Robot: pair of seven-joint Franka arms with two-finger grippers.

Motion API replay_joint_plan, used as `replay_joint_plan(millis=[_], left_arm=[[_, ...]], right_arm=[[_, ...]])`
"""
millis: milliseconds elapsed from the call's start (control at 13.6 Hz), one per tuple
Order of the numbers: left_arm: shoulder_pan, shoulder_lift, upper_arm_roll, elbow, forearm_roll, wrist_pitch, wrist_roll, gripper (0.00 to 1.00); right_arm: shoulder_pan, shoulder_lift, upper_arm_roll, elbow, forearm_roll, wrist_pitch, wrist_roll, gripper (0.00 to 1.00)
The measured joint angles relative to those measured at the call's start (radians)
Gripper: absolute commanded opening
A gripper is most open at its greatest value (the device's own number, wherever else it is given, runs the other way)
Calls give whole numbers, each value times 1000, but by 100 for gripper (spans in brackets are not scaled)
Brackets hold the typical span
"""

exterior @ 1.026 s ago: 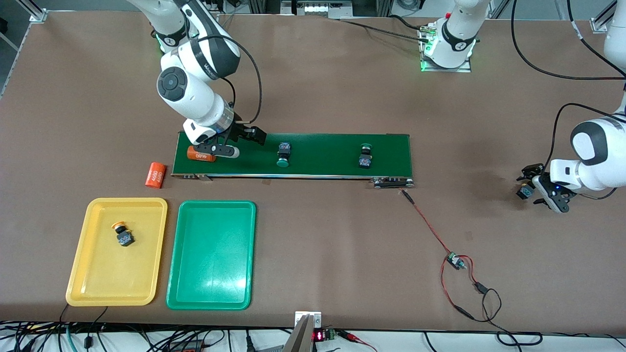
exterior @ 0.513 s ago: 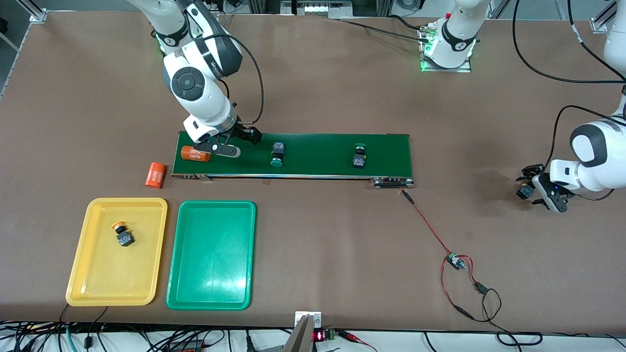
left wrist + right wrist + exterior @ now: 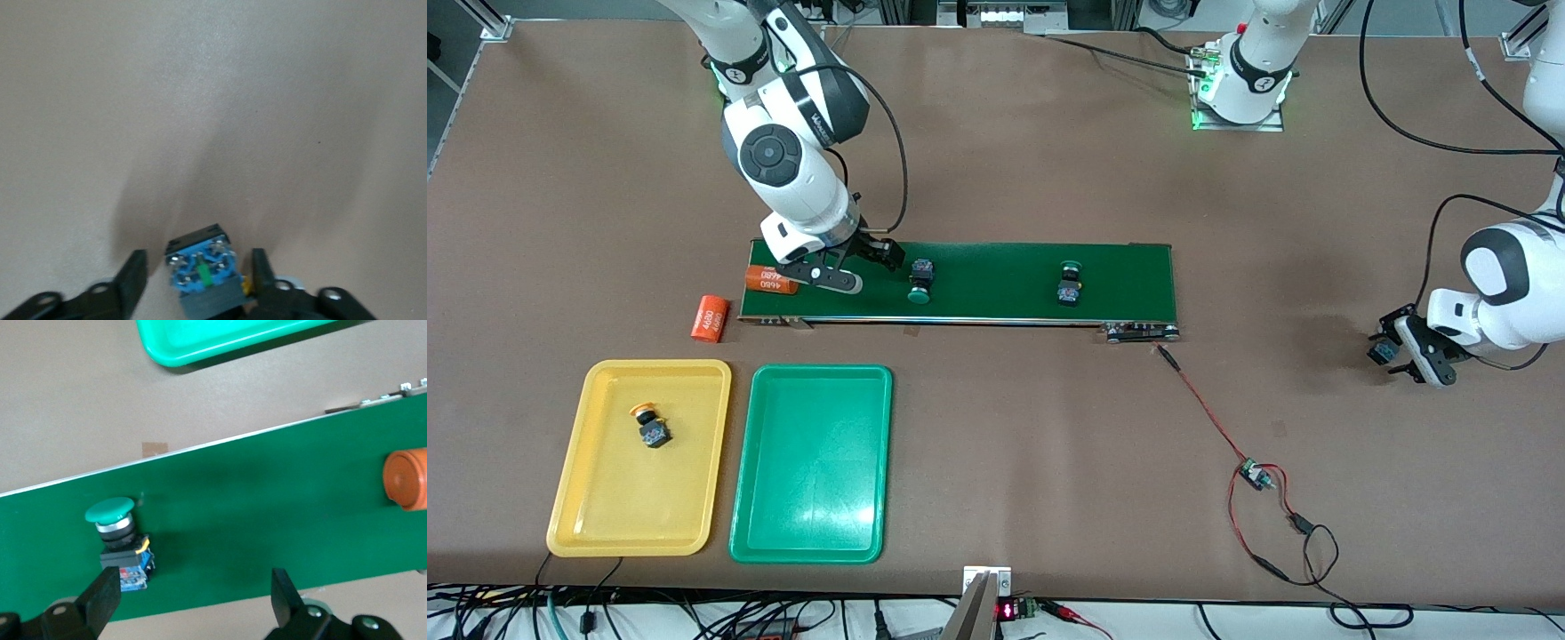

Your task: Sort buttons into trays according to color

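One green-capped button [image 3: 919,280] lies on the dark green belt [image 3: 996,267], and a second [image 3: 1069,284] lies farther toward the left arm's end. My right gripper [image 3: 867,267] is open just above the belt, beside the first green button [image 3: 117,533], which lies by one finger [image 3: 100,600]. A yellow-capped button [image 3: 651,427] lies in the yellow tray [image 3: 631,498]. The green tray [image 3: 814,462] holds nothing. My left gripper [image 3: 1396,348] is low over bare table at the left arm's end, with its fingers apart around a blue-bodied button [image 3: 202,270] whose cap is hidden.
One orange cylinder [image 3: 769,280] lies on the belt's end by the right gripper, and another [image 3: 710,318] lies on the table beside the belt. A red wire with a small board [image 3: 1254,476] trails from the belt's other end toward the front edge.
Both green buttons and the orange cylinder on the belt have shifted toward the right arm's end. My right gripper moved slightly the same way. My left gripper barely shifted.
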Motion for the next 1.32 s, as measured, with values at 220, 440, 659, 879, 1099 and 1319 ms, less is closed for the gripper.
replay_joint_plan(millis=[220, 440, 659, 879, 1099, 1319], left_arm=[[8, 0, 0, 5, 0, 4, 7, 0], [4, -24, -12, 17, 0, -3, 1, 0], [-53, -120, -27, 23, -1, -137, -139, 0], [-180, -240, -32, 23, -1, -281, -382, 0], [-319, -324, -34, 21, -2, -359, -635, 0], [-417, -372, -34, 12, -3, -410, -870, 0]], right_arm=[[16, 54, 0, 40, -51, 0, -24, 100], [27, 69, 0, 50, -60, 0, -76, 100], [26, 69, -2, 52, -60, 0, -85, 100], [26, 74, -2, 52, -60, -4, -86, 100], [25, 104, -5, 52, -60, -6, -86, 100], [22, 133, -9, 52, -60, 1, -86, 100]])
